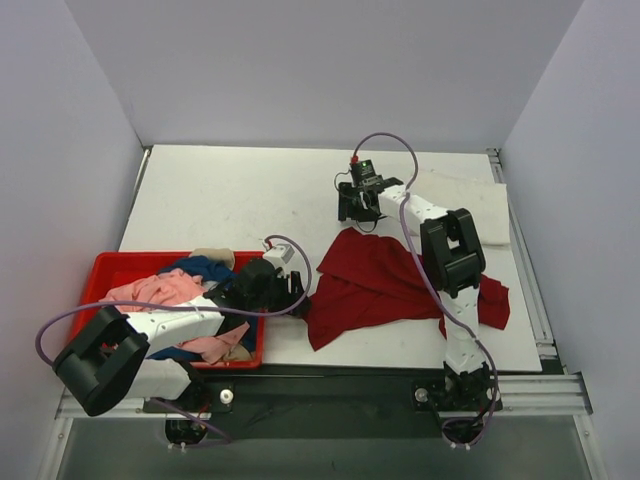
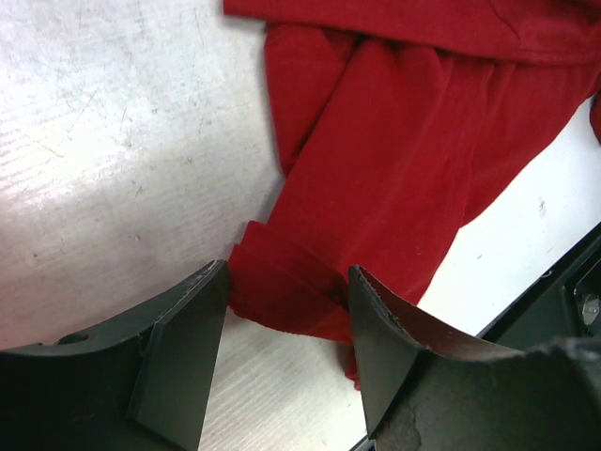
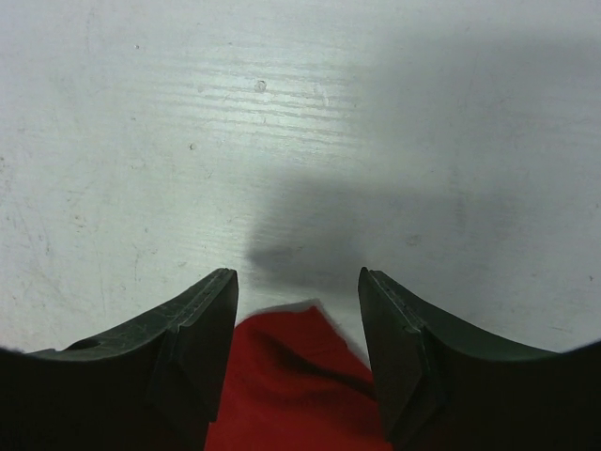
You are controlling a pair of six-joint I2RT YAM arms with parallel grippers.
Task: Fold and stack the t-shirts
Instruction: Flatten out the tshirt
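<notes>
Corners of the dark red t-shirt point(image 1: 360, 280) sit between parted jaws (left claw point(image 2: 287, 272), right claw point(image 3: 297, 274)), ungripped.

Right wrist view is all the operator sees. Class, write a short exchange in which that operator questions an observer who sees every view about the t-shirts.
Operator: I see red cloth at my right gripper. Where is the other arm?
Observer: The left gripper straddles a fold at the left edge of the same dark red t-shirt, jaws apart.
Operator: Are there other shirts?
Observer: A pink t-shirt and a blue t-shirt lie heaped in the red bin at the near left of the table.
</notes>
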